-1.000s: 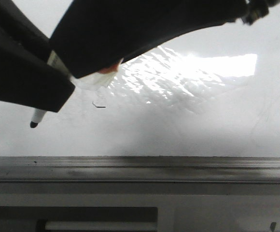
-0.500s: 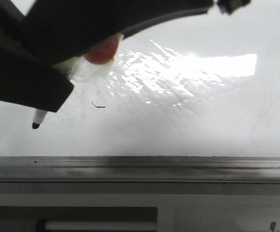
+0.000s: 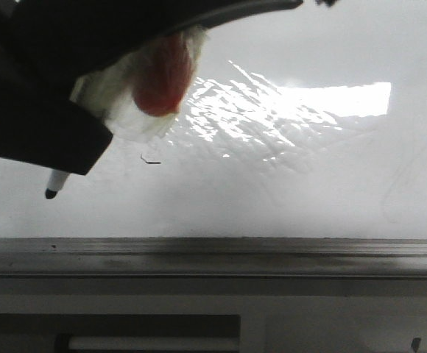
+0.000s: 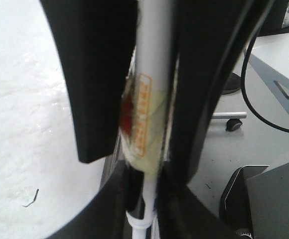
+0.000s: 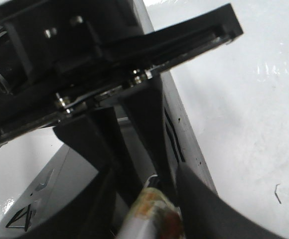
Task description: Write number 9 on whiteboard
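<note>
Left gripper (image 4: 149, 149): clamped on white marker (image 4: 152, 74), its black tip (image 3: 51, 193) hanging above the whiteboard (image 3: 309, 191), contact unclear | Right gripper (image 5: 149, 199): fingers around the marker's taped barrel, clamped or not I could not tell | Board: only a tiny dark dash (image 3: 150, 159) beside the tip, below the glare patch (image 3: 287, 118) | Grey rail (image 3: 213, 257) along the near edge

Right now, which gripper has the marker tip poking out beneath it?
The left gripper, lower in the front view: the marker tip shows just below it. The right gripper crosses above, by the taped barrel.
</note>
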Available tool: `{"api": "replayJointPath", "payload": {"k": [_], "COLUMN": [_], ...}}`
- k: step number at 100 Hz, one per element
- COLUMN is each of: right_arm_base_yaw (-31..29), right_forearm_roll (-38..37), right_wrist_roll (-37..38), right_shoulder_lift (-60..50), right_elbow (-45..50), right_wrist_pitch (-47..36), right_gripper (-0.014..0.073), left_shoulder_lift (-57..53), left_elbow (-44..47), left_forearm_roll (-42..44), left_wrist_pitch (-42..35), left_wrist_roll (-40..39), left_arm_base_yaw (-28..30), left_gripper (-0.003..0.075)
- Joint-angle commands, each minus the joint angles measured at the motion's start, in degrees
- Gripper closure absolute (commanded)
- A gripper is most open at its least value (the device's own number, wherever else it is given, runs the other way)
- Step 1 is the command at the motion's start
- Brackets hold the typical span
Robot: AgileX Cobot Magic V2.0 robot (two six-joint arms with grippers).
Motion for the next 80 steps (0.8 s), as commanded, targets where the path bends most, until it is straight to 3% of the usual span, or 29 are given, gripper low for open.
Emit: {"api": "replayJointPath", "payload": {"k": [1, 9, 36, 50, 69, 80], "right_arm_base_yaw": [0.1, 0.1, 0.1, 0.1, 0.1, 0.1], "right_forearm_roll": [0.6, 0.6, 0.7, 0.9, 0.9, 0.9], "right_wrist_roll": [0.0, 0.3, 0.7, 0.9, 0.9, 0.9], "right_shoulder_lift": [-0.7, -0.7, -0.7, -0.7, -0.7, -0.7], "right_elbow": [-2.0, -1.9, -0.2, -0.2, -0.2, -0.2], "right_wrist_pitch": [-1.4, -1.4, 0.0, 0.0, -0.4, -1.4], "right_gripper": [0.0197, 0.0138, 0.0151, 0.0301, 0.0661, 0.0653], "left_shoulder_lift": [-0.8, -0.8, -0.8, -0.8, -0.8, -0.8], "left_elbow": [-2.0, -2.0, -2.0, -2.0, -2.0, -2.0], "left_forearm_roll": [-2.6, -2.6, -4.1, -4.1, -4.1, -4.1], "left_wrist_pitch": [-1.0, -1.0, -1.0, -1.0, -1.1, -1.2], "left_wrist_roll": [0.2, 0.2, 0.2, 0.2, 0.2, 0.2], "left_arm_base_yaw": [-0.4, -0.4, -0.4, -0.4, -0.4, -0.4], "left_gripper": [0.0741, 0.0741, 0.0741, 0.0741, 0.0741, 0.0733]}}
